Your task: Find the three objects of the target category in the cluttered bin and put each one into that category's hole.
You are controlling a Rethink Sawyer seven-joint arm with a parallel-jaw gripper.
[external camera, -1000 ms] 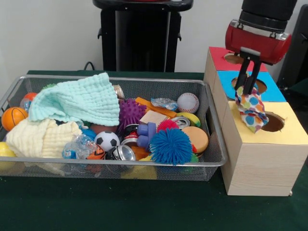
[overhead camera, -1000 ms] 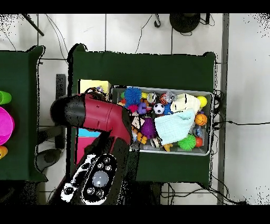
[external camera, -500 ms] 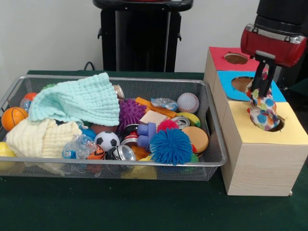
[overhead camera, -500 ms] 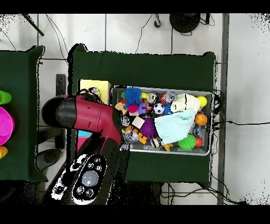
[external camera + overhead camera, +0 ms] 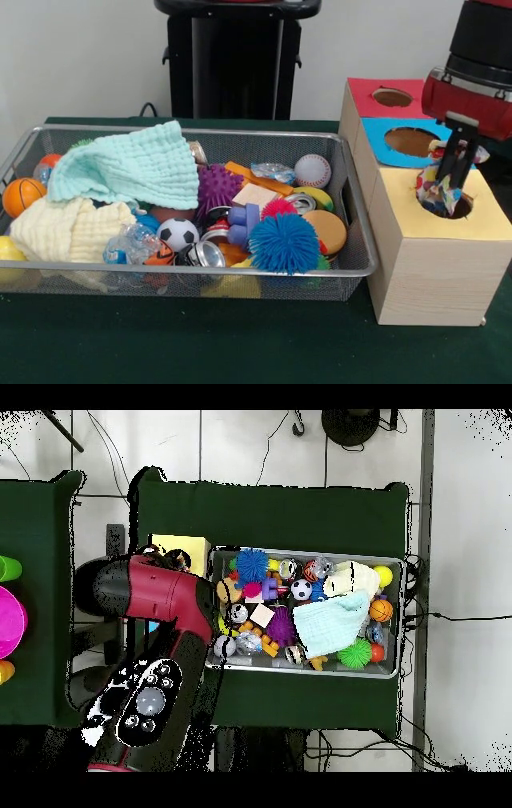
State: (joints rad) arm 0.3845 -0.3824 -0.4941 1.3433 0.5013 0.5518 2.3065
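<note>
Over the yellow hole (image 5: 448, 204) of the wooden box (image 5: 428, 256) my gripper (image 5: 453, 170) hangs with its black fingers closed on a polka-dot cloth (image 5: 436, 190), a soft crumpled piece whose lower end already dips into the round opening. No writing or label can be read on anything here. The box has pale wood-grain sides and three coloured tops in a row, each with a round hole: yellow nearest, then blue (image 5: 410, 141), then red (image 5: 392, 97). Just beside the box stands the wire-mesh bin (image 5: 356, 264) on dark green cloth, crammed with things. A mint waffle-textured cloth (image 5: 132, 168) lies draped over the left part, resting on a pale yellow cloth (image 5: 68, 228) of the same weave. Round it sit a blue spiky ball (image 5: 284, 242), a purple spiky ball (image 5: 216, 188), a small soccer ball (image 5: 178, 234), a baseball (image 5: 312, 170), an orange basketball (image 5: 22, 196), a shiny can (image 5: 208, 254) and a tan square block (image 5: 254, 195). From above, my red arm (image 5: 165, 599) covers most of the box, leaving one yellow corner (image 5: 180, 547) showing beside the bin (image 5: 395, 669); my gripper itself is hidden under the arm there.
</note>
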